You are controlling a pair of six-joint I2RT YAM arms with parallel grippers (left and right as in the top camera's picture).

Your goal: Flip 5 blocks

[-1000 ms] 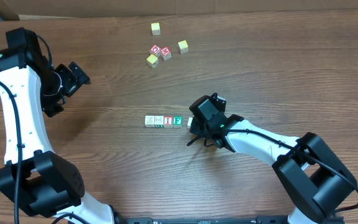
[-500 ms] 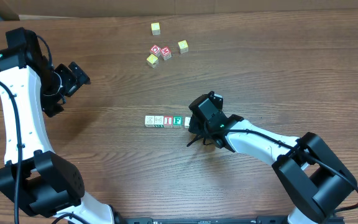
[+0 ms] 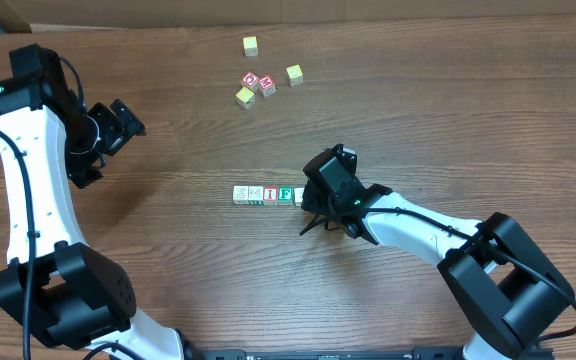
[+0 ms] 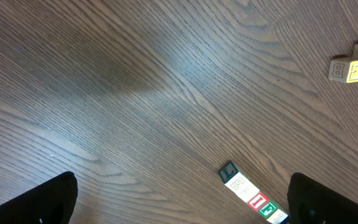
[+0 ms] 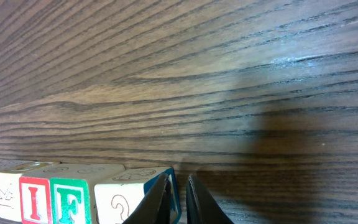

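Seeing my right gripper (image 5: 178,180) nearly pressed together at the 3 o'clock end of the blocks (image 3: 268,194); left gripper (image 4: 182,190) spread.

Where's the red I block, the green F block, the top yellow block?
red I block (image 3: 270,194): overhead view, top face.
green F block (image 3: 285,194): overhead view, top face.
top yellow block (image 3: 251,45): overhead view, top face.

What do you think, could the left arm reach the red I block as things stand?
Probably yes: the left arm has open jaws, bare table and two white blocks separate it from the red I block; the right arm sits on its far side.
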